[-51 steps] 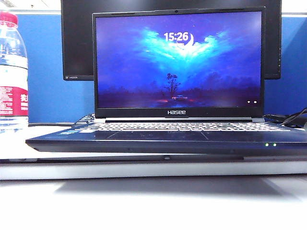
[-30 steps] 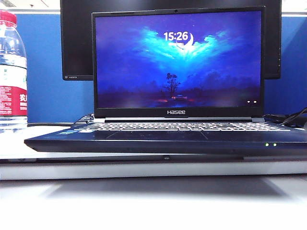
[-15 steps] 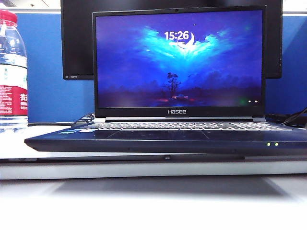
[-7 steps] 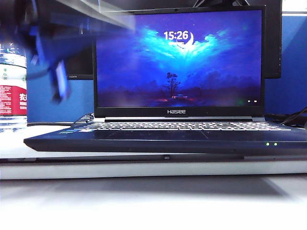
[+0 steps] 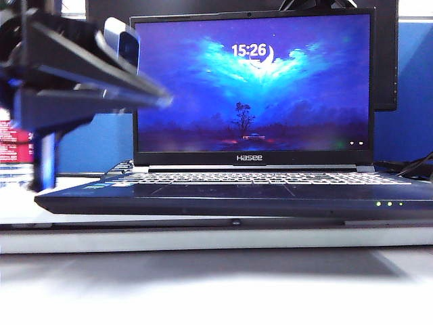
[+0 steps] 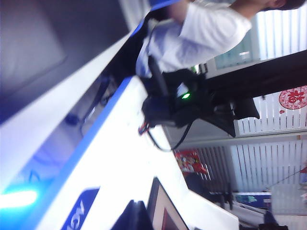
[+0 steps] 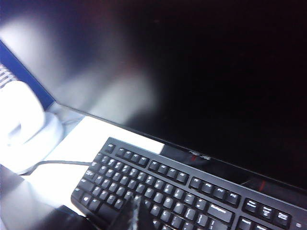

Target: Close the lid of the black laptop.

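Two arms show in the exterior view: the right one, just peeking over the lid's top edge, and a blurred dark arm with a blue-and-white camera block, the left gripper [image 5: 47, 145], crossing the upper left in front of the lid's left edge. Its fingers are smeared by blur, but they are shut and hold nothing.

The black laptop [image 5: 237, 200] sits open in the middle of the white surface [image 5: 203, 284], its lid [image 5: 252, 84] upright with a lit blue screen reading 15:26 and "Hasee" on the lower bezel. Small green lights glow on its front edge at the right. A larger black monitor [image 5: 385, 61] stands just behind the lid. A water bottle [image 5: 15, 145] with a red label stands at the far left, mostly hidden by the arm. A dark cable [image 5: 416, 166] lies at the far right.

The right gripper shows only partly, dark above the lid's top edge in the exterior view; its wrist camera shows a black keyboard [image 7: 192, 191] beneath a dark screen [image 7: 192, 72], with a blurred dark shape at the picture's edge.

The left wrist view shows a person in a white shirt [image 6: 196, 33] beyond a white ledge.
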You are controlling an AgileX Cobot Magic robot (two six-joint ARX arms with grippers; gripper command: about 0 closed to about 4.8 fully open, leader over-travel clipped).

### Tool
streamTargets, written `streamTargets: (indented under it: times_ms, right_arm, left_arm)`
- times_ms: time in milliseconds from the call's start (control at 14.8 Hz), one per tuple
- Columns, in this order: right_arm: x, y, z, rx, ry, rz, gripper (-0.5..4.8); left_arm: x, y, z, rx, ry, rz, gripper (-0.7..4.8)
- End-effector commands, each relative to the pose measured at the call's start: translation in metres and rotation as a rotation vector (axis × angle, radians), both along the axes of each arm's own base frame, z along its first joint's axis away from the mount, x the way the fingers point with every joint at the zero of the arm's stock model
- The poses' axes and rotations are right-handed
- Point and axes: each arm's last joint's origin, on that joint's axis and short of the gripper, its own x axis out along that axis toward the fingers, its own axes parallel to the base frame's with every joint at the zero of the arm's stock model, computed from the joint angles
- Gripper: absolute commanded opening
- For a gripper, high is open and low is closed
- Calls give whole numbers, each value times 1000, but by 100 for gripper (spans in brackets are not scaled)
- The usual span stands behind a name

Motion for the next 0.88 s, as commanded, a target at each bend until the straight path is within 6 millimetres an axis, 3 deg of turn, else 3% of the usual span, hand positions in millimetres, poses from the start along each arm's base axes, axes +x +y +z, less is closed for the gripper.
streamTargets:
  times_ms: [67, 876]
  right_arm:
    - [-3, 3, 4, -4, -10, 6, -6]
    - [-8, 8, -4, -61, 48, 35, -6]
  left_arm:
    - [-4, 3, -8, 91, 42, 36, -5]
    - [4, 6, -17, 309, -80, 272, -4]
